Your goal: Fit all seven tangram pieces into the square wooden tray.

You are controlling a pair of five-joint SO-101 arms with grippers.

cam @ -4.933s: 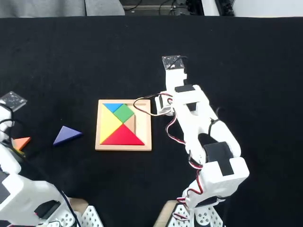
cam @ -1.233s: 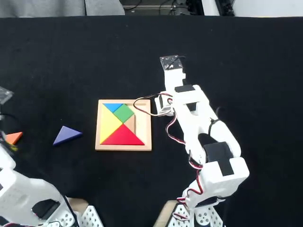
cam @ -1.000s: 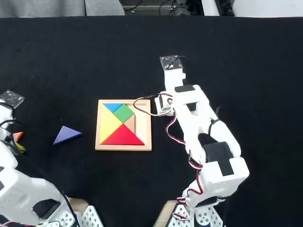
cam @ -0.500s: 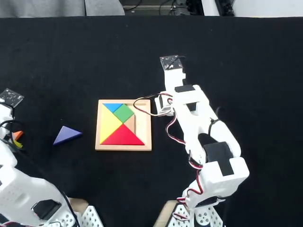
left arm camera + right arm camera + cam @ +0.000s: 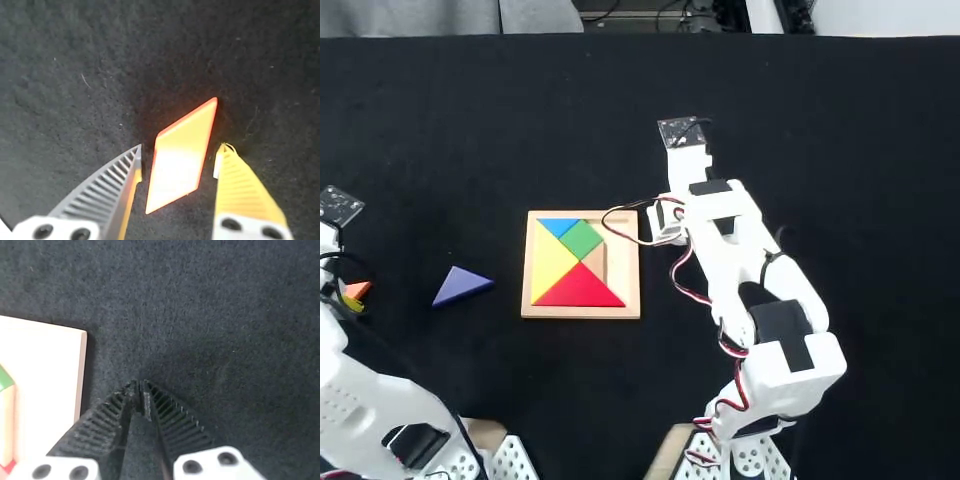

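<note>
- High view: you have five pieces seated in the square wooden tray [image 5: 531,300]. A blue triangle [image 5: 558,226] sits in one corner, a green square [image 5: 582,240] touches it, and a yellow triangle, a red triangle and a small wood-coloured triangle lie alongside. The part of the tray nearest the right arm [image 5: 750,290] looks like bare wood, so I judge you a little past halfway.
- Left to place: a violet-blue triangle [image 5: 460,285] lies on the table [image 5: 470,130] near the tray, on the side away from the right arm. An orange parallelogram [image 5: 358,290] lies farther from the tray on that same side, at the left arm [image 5: 360,400]. That makes all seven pieces.
- Left wrist view: your left gripper [image 5: 177,150] is down over the orange parallelogram [image 5: 187,132] with its jaws wide, one on each side and neither pressing it. The piece appears to lie on the table.
- Right wrist view: your right gripper [image 5: 139,386] has its jaws closed on nothing. It sits over bare table just beside a corner of the tray [image 5: 45,355].
- In the way: the violet-blue triangle lies between the parallelogram and the tray. A wire loop [image 5: 620,222] from the right arm reaches over the tray's unfilled side, so that arm may crowd a placement there.
</note>
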